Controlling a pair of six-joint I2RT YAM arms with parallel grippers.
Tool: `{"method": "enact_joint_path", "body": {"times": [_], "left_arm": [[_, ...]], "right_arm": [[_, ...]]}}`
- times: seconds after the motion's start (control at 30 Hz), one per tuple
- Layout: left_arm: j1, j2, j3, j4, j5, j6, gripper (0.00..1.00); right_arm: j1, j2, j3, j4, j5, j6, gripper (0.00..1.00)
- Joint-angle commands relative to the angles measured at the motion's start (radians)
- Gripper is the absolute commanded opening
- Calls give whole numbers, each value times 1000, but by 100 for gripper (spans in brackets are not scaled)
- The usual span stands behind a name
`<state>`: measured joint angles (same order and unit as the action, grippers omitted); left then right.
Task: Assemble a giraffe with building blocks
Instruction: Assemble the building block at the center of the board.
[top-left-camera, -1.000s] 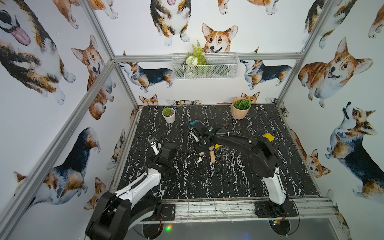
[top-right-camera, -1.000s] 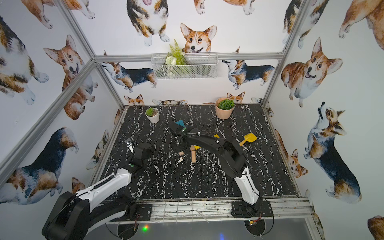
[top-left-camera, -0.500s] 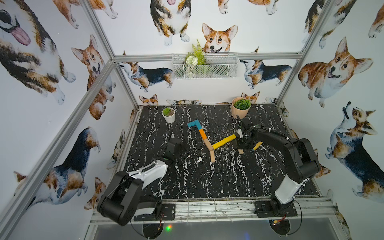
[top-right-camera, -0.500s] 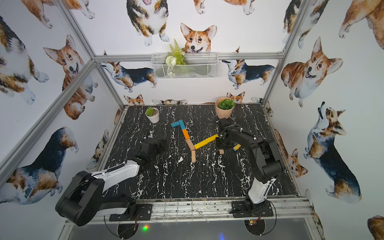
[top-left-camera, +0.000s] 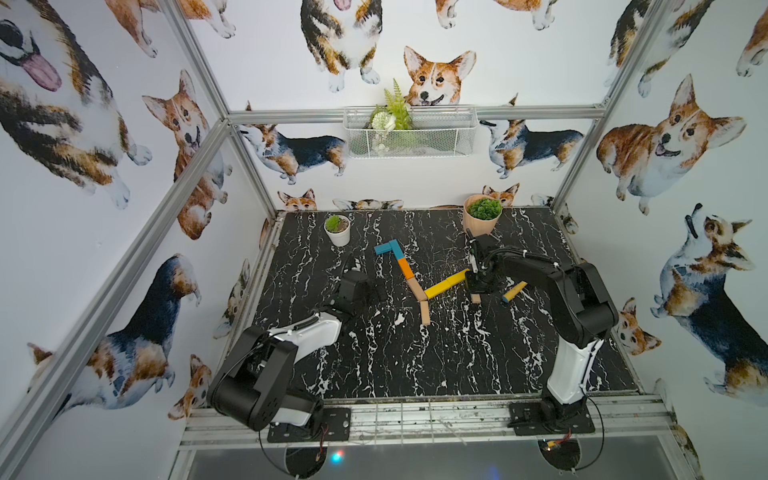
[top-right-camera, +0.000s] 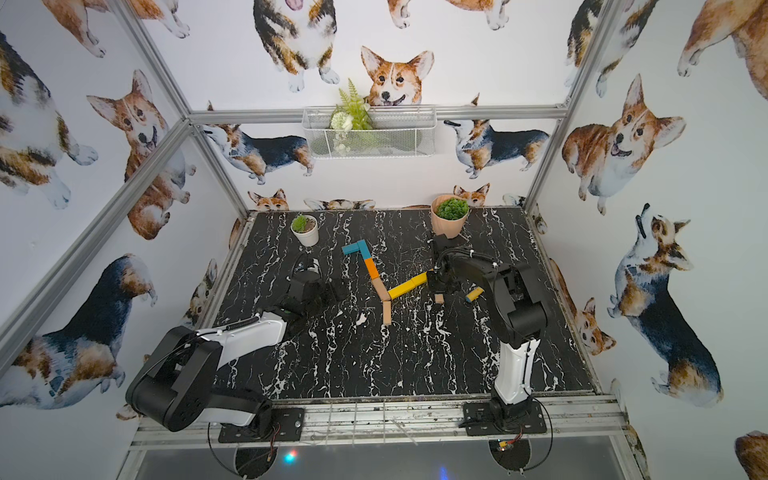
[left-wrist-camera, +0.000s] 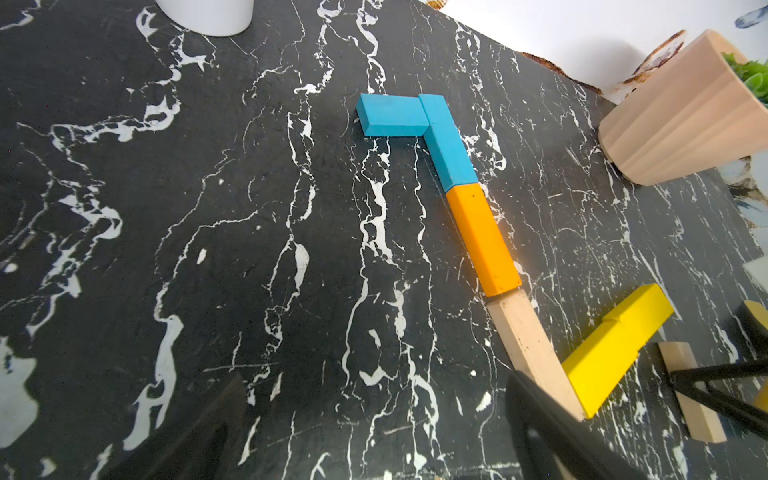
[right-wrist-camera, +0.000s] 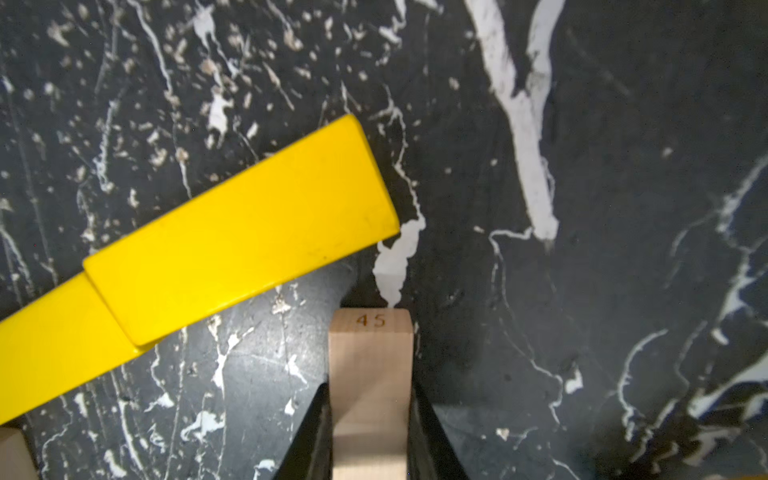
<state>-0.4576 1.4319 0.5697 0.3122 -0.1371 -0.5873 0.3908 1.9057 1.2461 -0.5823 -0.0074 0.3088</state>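
The giraffe (top-left-camera: 406, 268) lies flat mid counter (top-left-camera: 415, 374), nearly whole: two teal bars for head & neck, then orange, then tan. The yellow body (top-left-camera: 446, 284) angles off toward the right arm, and one tan leg (top-left-camera: 424, 312) sits at the neck-body joint, pointing to the front edge. Both top views give that whole layout. They don't show how the right end effector (top-left-camera: 476, 287) stands, as the wrist sits over it; only the end of a tan block (top-left-camera: 476, 298) pokes out below.

Right wrist view settles it: right end effector clamped on the tan block, a finger (right-wrist-camera: 426, 440) tight on each side. "45" is marked on the block's far end, which sits near the yellow body's free end w/ a slim strip of counter between. Left wrist view shows the same block from the side, dark fingers crossing it; can't tell there if it rests on the counter or hangs just above.

Left end effector (left-wrist-camera: 374, 382): jaws wide apart, nothing in them. Its fingers are just dark blurs at the frame edge, one hiding most of the tan leg.

Beside the right arm is a yellow piece (top-left-camera: 514, 290) w/ a blue end; unclear what it is. At the back stand a white pot (top-left-camera: 337, 237) & a peach pot (top-left-camera: 478, 226), both cut off in the left wrist view.
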Motion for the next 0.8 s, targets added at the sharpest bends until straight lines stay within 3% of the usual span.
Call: {"method": "enact_joint_path", "body": {"times": [0.0,0.3,0.4,0.47,0.5,0.53,0.57,0.6,0.67,0.77], "left_arm": [[0,-5,7,7,-2,7,100],[0,-10,5,4,-4,9,100],[0,-13,4,4,-6,9,100],[0,-19,2,4,-10,10,100],[0,-23,1,2,-9,12,100],[0,-27,-1,6,-6,12,100],[0,-27,-2,9,-6,15,100],[0,-27,-1,5,-9,15,100],[0,-31,-1,4,-13,17,100],[-1,-31,-2,4,-18,18,100]], "right_arm": [[0,26,23,-14,19,-24,2],[0,42,29,-17,33,-31,9],[-1,20,20,-22,41,-25,26],[2,-26,20,-42,39,-14,48],[1,-39,24,-50,34,-10,52],[9,-90,33,-83,36,5,67],[22,-135,41,-112,44,28,75],[32,-150,35,-116,35,44,75],[92,-179,-25,-55,-106,127,75],[140,-146,-51,-23,-94,165,74]]}}
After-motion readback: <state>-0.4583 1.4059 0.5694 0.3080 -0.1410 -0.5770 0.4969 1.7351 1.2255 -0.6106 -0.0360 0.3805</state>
